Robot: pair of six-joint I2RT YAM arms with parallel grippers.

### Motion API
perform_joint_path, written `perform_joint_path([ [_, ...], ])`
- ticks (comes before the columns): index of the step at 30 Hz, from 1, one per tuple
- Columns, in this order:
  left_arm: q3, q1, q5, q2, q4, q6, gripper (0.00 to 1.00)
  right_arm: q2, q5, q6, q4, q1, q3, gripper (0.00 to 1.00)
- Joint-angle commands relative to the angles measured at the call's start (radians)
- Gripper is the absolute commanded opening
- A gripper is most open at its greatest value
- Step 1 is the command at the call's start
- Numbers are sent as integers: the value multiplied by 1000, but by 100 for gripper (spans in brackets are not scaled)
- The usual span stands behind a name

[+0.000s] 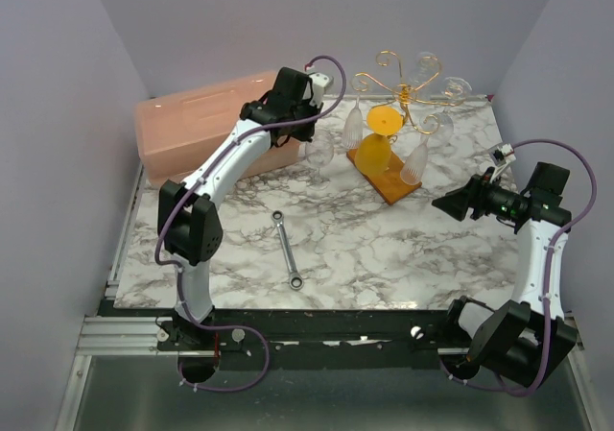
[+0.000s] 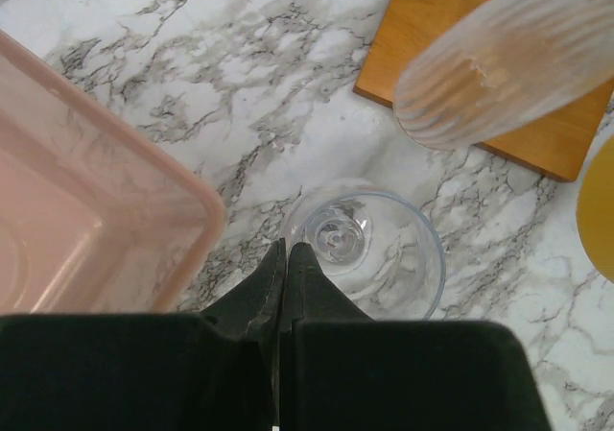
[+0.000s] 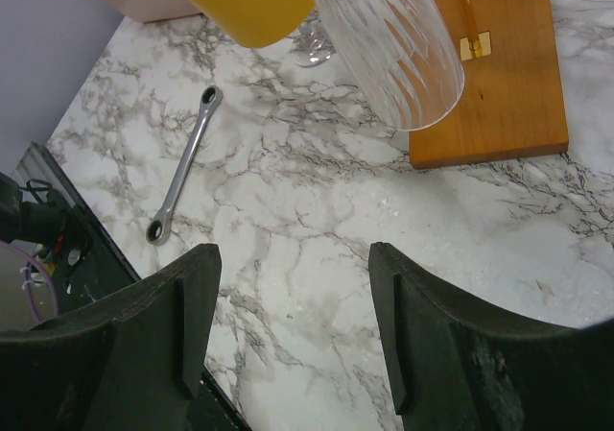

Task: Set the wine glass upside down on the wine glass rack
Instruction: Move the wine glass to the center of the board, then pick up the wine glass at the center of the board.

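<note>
A clear wine glass stands upright on the marble table, just left of the wine glass rack. From above I look straight down into its bowl. My left gripper is shut, its tips together close by the glass but not holding it. The rack is gold wire on an orange-brown base, and several glasses hang upside down from it, among them a ribbed clear one and an orange one. My right gripper hangs open over bare marble right of the rack.
A pink plastic bin lies along the back left, close beside the left gripper. A metal wrench lies mid-table. The rack's base and its hanging ribbed glass are just ahead of the right gripper.
</note>
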Motion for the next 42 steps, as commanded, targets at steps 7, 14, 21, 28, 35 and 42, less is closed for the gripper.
perform_joint_path([
  [7, -268, -73, -3, -201, 165, 20, 0, -19, -20, -22, -11, 0, 4, 70],
  [14, -291, -84, -31, -210, 161, 21, 4, -23, -20, -24, -14, -1, 5, 70],
  [21, -273, -102, -78, -192, 133, 32, 17, -25, -20, -24, -13, 0, 5, 72],
  [28, -244, -105, -102, -166, 106, 70, 18, -29, -18, -24, -13, 0, 3, 72],
  [35, -231, -109, -104, -163, 98, 79, 1, -30, -18, -23, -13, 0, 3, 72],
  [42, -279, -110, -84, -219, 95, 80, 0, -38, -27, -27, -14, 1, 4, 72],
])
